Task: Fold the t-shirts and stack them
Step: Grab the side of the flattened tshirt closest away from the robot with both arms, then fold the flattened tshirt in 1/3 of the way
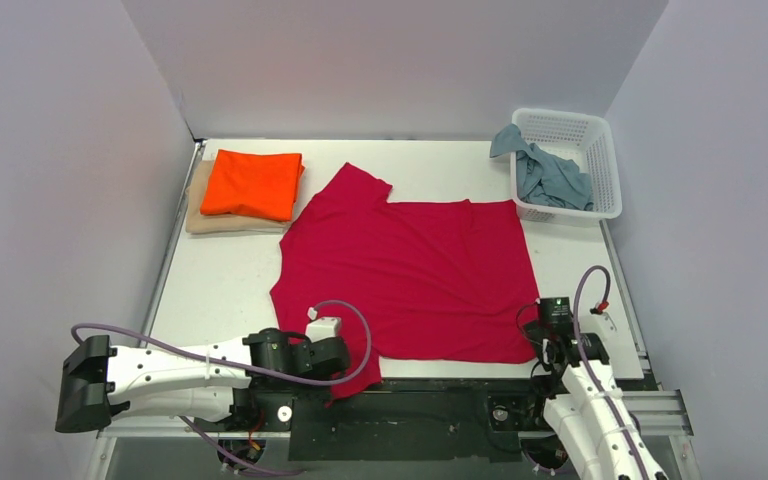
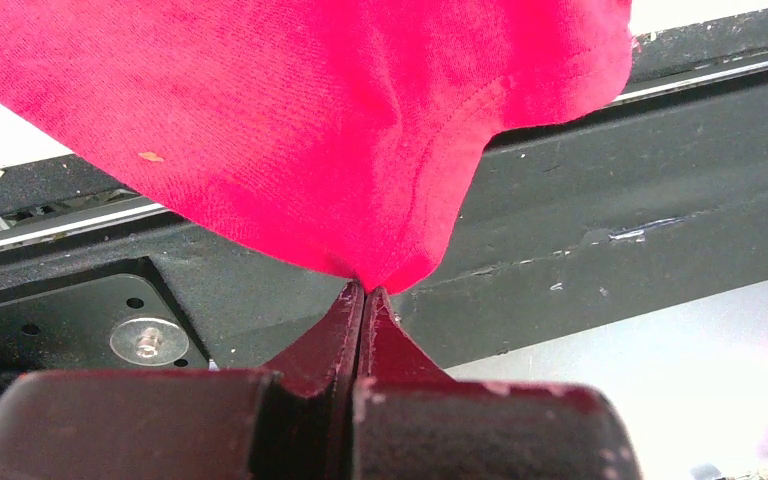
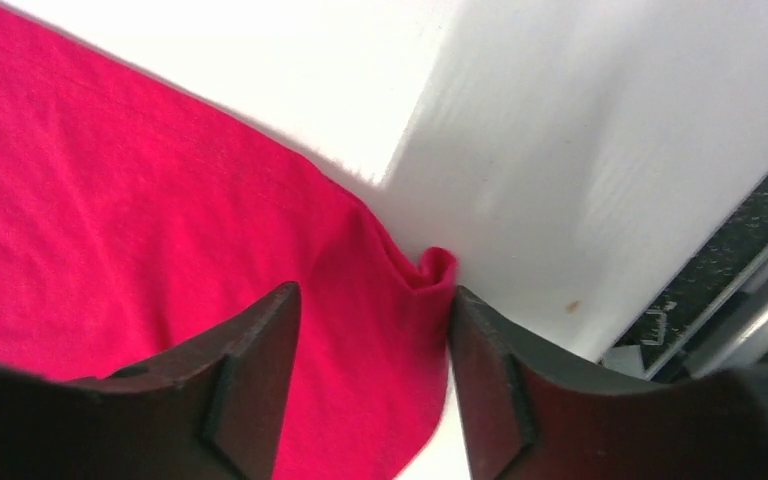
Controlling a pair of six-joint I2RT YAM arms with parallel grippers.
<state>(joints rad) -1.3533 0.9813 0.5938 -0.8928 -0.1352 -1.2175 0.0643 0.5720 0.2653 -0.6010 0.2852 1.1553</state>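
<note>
The crimson red t-shirt (image 1: 410, 270) lies spread flat across the middle of the table. My left gripper (image 1: 343, 357) is shut on its near left sleeve, which hangs over the front rail; in the left wrist view the gripper (image 2: 364, 290) pinches the sleeve's hem (image 2: 390, 250). My right gripper (image 1: 543, 335) is open at the shirt's near right corner; in the right wrist view the gripper (image 3: 372, 300) straddles the bunched corner (image 3: 425, 275). The orange t-shirt (image 1: 253, 184) lies folded on the folded beige t-shirt (image 1: 200, 215) at the far left. The grey-blue t-shirt (image 1: 550, 175) hangs crumpled in the basket.
The white lattice basket (image 1: 605, 170) stands at the far right corner. The black front rail (image 1: 410, 390) runs along the near edge between the arm bases. Grey walls close in on the left, back and right.
</note>
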